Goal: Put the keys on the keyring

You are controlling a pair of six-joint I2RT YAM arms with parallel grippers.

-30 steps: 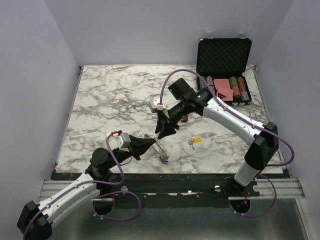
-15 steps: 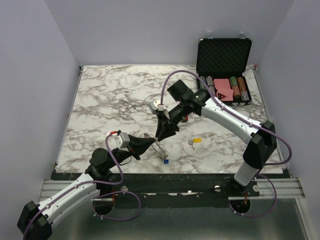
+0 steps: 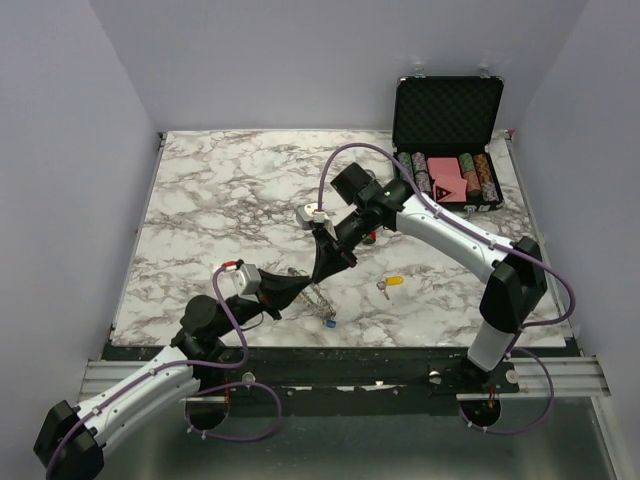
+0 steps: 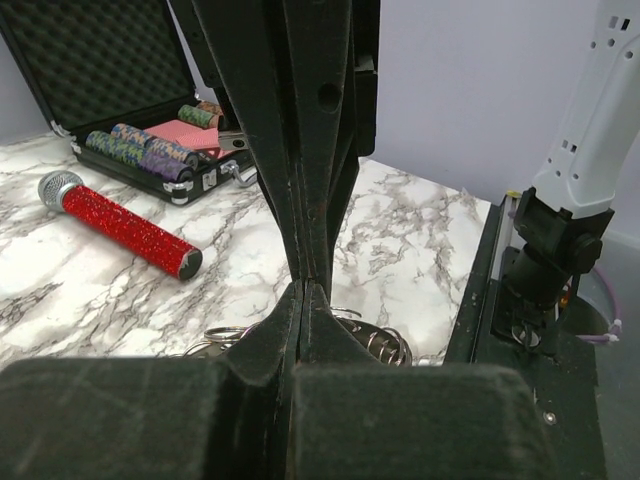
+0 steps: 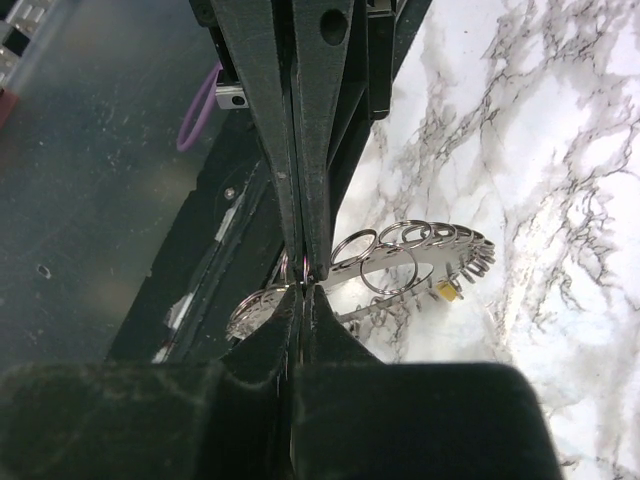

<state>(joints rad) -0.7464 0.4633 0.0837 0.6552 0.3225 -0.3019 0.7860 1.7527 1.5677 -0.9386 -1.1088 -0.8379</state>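
The keyring (image 3: 316, 296) is held well above the marble near the front edge, between both grippers. My left gripper (image 3: 304, 287) is shut on its near side. My right gripper (image 3: 321, 272) is shut on one small loop, tip to tip with the left. In the right wrist view the keyring (image 5: 425, 245) fans out to the right of my right gripper (image 5: 305, 285), and a yellow-headed key (image 5: 447, 290) hangs on it. In the left wrist view, loops (image 4: 385, 342) show behind my left gripper (image 4: 304, 288). A loose yellow key (image 3: 392, 282) lies on the table. A blue key (image 3: 328, 322) sits below the ring.
An open black case (image 3: 448, 115) with striped poker chips (image 3: 482, 175) stands at the back right. A red cylinder with a silver cap (image 4: 120, 225) lies on the marble table (image 3: 220, 200), mostly hidden under my right arm in the top view.
My right arm's wrist has shifted slightly left and toward the front edge while its fingertips stay at the keyring. My left gripper and the loose keys have not visibly moved.
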